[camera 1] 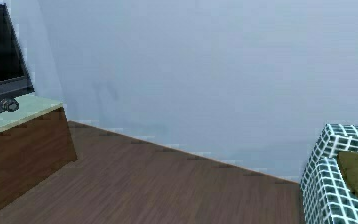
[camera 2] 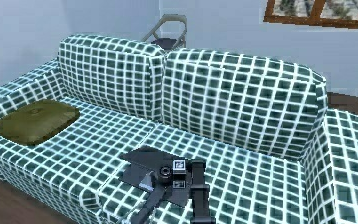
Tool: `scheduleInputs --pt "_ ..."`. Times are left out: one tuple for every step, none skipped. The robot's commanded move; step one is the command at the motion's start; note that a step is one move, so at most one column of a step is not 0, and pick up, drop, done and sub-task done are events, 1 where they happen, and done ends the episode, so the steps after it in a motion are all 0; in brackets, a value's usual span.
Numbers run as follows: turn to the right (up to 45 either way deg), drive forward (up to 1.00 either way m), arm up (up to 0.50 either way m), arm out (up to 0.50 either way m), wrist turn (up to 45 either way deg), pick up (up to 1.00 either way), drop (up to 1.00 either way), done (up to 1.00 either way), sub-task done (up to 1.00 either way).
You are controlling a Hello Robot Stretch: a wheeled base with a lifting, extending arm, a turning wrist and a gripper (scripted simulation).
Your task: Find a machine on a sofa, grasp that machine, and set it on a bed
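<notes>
A sofa [camera 2: 227,100] with a green and white check cover spans the arm side view; its end also shows at the forward view's right edge [camera 1: 332,175]. A dark flat thing [camera 2: 137,160], perhaps the machine, lies on the seat near the front. My arm [camera 2: 201,198] rises from the bottom edge over the seat. The gripper [camera 2: 155,178] stands at that dark thing. I cannot tell whether it holds anything, since the dark thing lies on the cushion right at its fingers.
An olive cushion [camera 2: 35,120] lies on the sofa's left seat. A grey metal frame [camera 2: 168,30] stands behind the backrest, and a wooden window frame [camera 2: 317,12] is at the top right. In the forward view, a TV [camera 1: 2,50] on a wooden stand [camera 1: 27,150], bare wall and wood floor [camera 1: 177,190].
</notes>
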Motion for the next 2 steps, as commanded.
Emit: scheduleInputs --pt "0.0 0.0 0.0 0.0 45.0 0.0 0.0 0.0 0.0" --pt "0.0 0.0 0.0 0.0 45.0 0.0 0.0 0.0 0.0"
